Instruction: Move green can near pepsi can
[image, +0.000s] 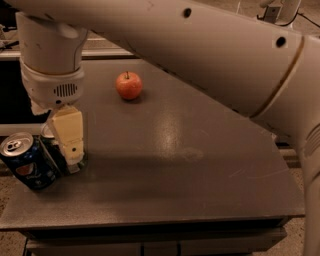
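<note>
We see the tool (65, 155) low at the desk's (180, 170) left edge, hanging from a wide arm (210, 45) that hides the far side. The green can (51, 147) sits right behind the tool's cream front part, so only a dark sliver and a bit of silver rim show. The tool is open and does not grip it. The pepsi can (25, 161) stands just beside the tool, on the sliver's other side, seemingly touching the green can. An apple (129, 85) lies well beyond the tool.
</note>
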